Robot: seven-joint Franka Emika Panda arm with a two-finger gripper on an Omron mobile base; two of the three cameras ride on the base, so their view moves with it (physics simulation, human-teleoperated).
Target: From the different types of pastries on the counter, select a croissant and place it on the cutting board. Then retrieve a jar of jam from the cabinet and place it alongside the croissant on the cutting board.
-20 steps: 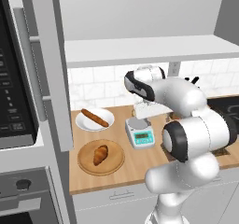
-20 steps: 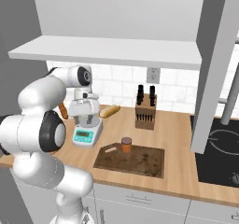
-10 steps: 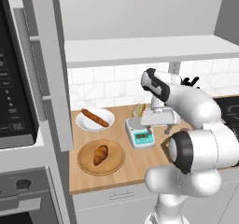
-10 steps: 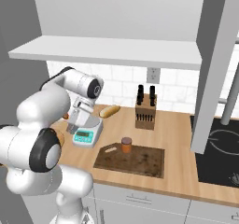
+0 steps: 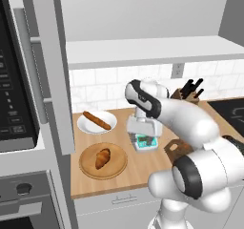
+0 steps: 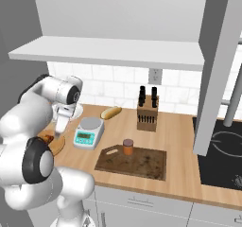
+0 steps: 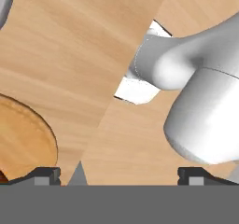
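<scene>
Pincer [image 7: 119, 174]: spread wide and holding nothing, its two dark tips far apart at the bottom of the hand view, bare counter [image 7: 84, 55] under it.
Arm: bent low over the counter [image 5: 143, 168], the hand hanging just left of the kitchen scale [image 5: 147, 142].
Croissant [image 5: 102, 158]: golden-brown, lying on the round light-wood plate [image 5: 103, 171] at the near left of the counter; that plate's edge [image 7: 32, 129] shows at the left of the hand view.
Stick pastry [image 5: 97, 120]: long and brown, on a white plate [image 5: 86, 126] farther back on the left.
Pale bun [image 6: 110, 112]: on the counter near the tiled wall, between the scale [image 6: 88, 132] and the knife block [image 6: 147, 114].
Cutting board [image 6: 142, 163]: dark brown, near the front edge, right of the scale.
Jam jar [image 6: 127, 146]: upright at the board's far edge, close to the handle end.
Cabinet [image 6: 113, 51]: its pale shelf runs above the counter, with the grey door panel [image 6: 216, 74] standing at the right.
</scene>
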